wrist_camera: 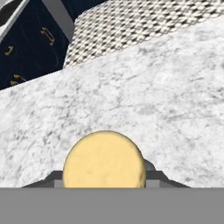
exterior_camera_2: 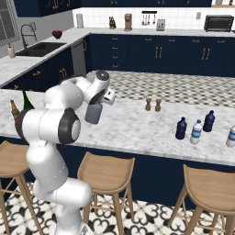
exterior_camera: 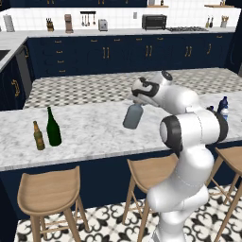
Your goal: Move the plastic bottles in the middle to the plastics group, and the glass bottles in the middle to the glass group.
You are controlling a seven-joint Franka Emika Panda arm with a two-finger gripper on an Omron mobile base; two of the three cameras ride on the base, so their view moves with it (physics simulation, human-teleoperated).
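Centre of the left base view, the fingers [exterior_camera: 137, 101] are clamped on the grey glass bottle [exterior_camera: 133, 116], hanging tilted above the table [exterior_camera: 90, 132]. Next, likely carry it left toward the wine bottle [exterior_camera: 53, 127] and beer bottle [exterior_camera: 38, 136].

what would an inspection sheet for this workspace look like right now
surface: white marbled counter, with stools along its near side.
job's things: grey bottle with tan stopper hangs tilted above the counter in the hand; green wine bottle and brown beer bottle stand together at the left end; navy bottle, clear bottle and blue-capped dark bottle stand to the right.
clutter: two small brown shakers; another pale bottle at the far right edge.
grippers: hand shut on the grey bottle's neck.
cables: nothing seen.
surroundings: navy cabinets, sink, toaster oven.
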